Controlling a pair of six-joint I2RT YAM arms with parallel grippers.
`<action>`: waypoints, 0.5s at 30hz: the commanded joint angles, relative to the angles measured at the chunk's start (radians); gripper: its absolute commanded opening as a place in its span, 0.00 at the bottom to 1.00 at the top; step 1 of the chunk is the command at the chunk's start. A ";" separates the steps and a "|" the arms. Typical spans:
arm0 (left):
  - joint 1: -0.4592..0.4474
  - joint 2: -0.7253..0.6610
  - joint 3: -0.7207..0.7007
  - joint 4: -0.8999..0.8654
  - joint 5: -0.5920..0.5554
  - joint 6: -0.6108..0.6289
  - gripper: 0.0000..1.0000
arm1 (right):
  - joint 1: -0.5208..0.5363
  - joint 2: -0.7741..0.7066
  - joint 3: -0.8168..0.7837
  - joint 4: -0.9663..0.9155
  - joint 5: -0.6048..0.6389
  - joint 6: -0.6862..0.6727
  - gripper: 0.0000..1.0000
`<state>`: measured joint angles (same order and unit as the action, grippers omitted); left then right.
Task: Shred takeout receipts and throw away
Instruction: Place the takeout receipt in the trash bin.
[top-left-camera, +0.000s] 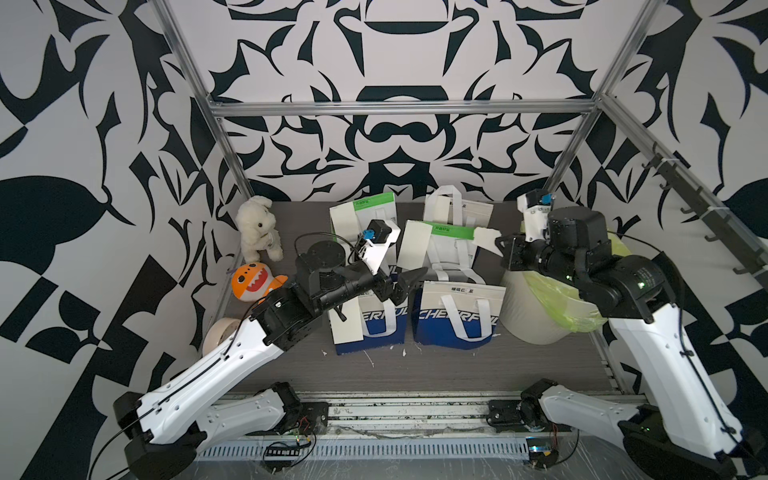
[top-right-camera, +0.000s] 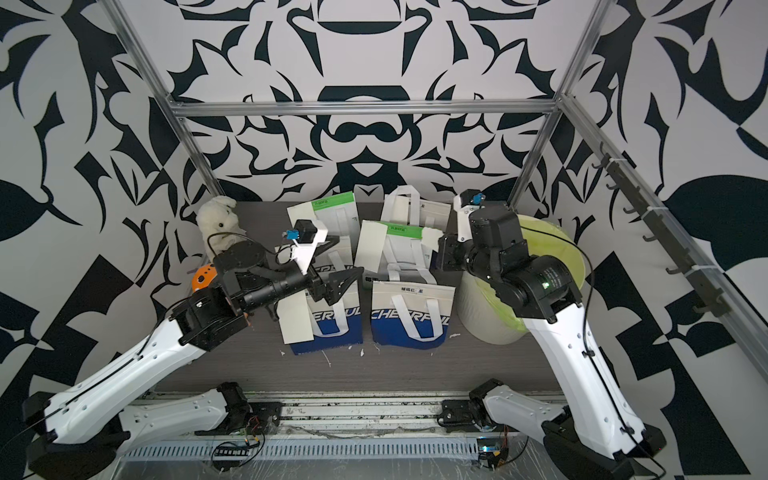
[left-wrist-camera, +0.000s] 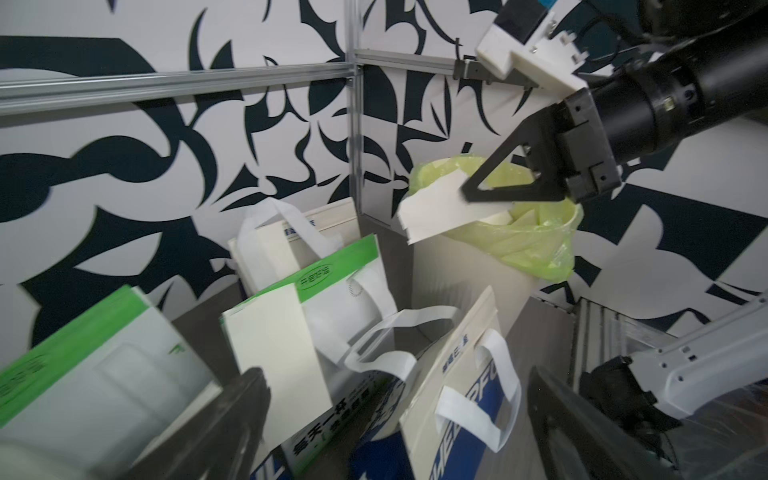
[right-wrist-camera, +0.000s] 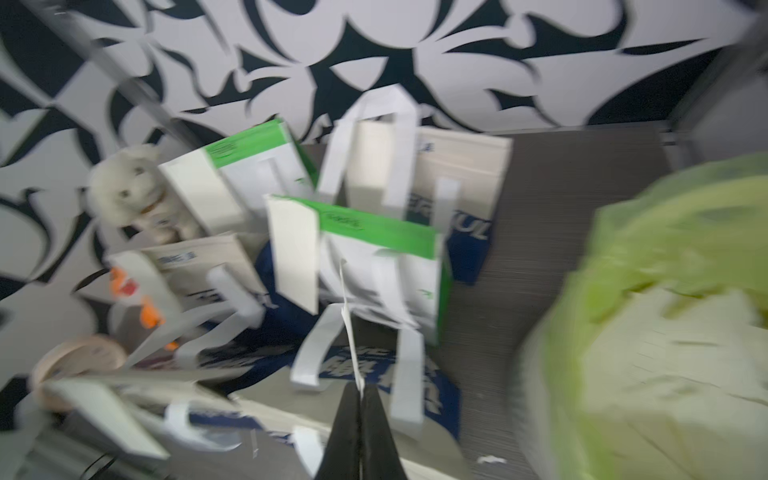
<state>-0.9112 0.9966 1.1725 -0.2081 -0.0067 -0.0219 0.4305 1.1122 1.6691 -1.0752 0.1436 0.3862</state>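
Right tool clamped on torn receipt piece beside bin, left tool apart

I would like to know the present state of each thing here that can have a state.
left gripper: open, empty.
right gripper: shut on torn receipt piece, near the bin's rim.
bin: upright, fitted with green liner, paper pieces inside.
receipt on middle green bag: whole, not torn.
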 joint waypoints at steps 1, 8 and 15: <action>-0.002 -0.056 0.002 -0.121 -0.151 0.070 0.99 | -0.079 -0.003 0.058 -0.177 0.270 -0.012 0.00; 0.004 -0.117 -0.031 -0.218 -0.283 0.112 1.00 | -0.412 -0.001 -0.021 -0.209 0.173 -0.128 0.00; 0.113 -0.085 -0.011 -0.333 -0.308 0.071 0.99 | -0.430 0.016 -0.059 -0.198 0.075 -0.136 0.42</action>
<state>-0.8406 0.8986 1.1557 -0.4599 -0.2787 0.0662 0.0051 1.1233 1.6093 -1.2758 0.2749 0.2729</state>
